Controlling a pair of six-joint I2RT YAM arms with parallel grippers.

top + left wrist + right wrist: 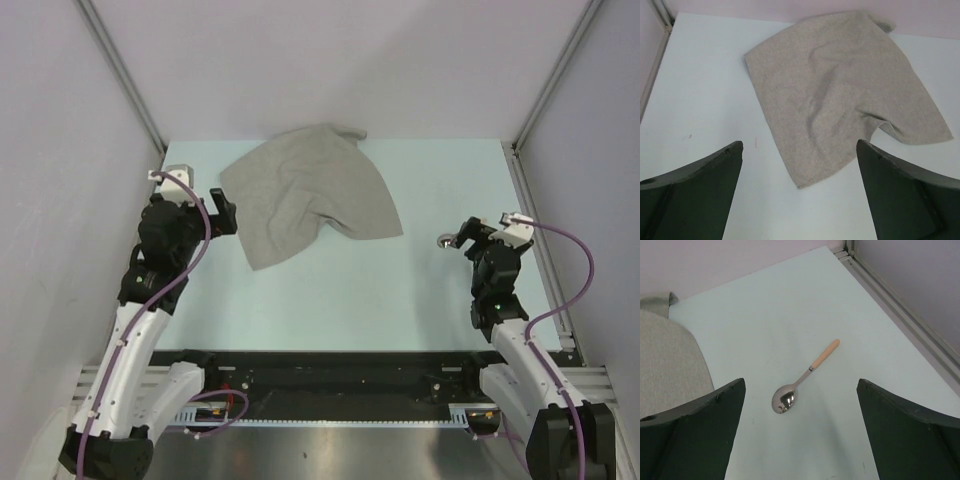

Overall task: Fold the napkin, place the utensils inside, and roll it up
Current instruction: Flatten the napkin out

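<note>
Two spread hands: left hand [797, 145] facing rumpled matte napkin [840, 85], right hand [801, 382] facing tan-handled shiny spoon [805, 372].

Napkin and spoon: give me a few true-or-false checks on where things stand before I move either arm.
1. The napkin lies rumpled and unrolled on the table. True.
2. The spoon rests on top of the napkin. False: the spoon lies on bare table, apart from the cloth.
3. The left gripper has its fingers open and empty. True.
4. The right gripper is shut on the spoon. False: the right gripper is open and the spoon lies on the table beyond its fingers.
5. The spoon has a pale handle and a shiny bowl. True.
</note>
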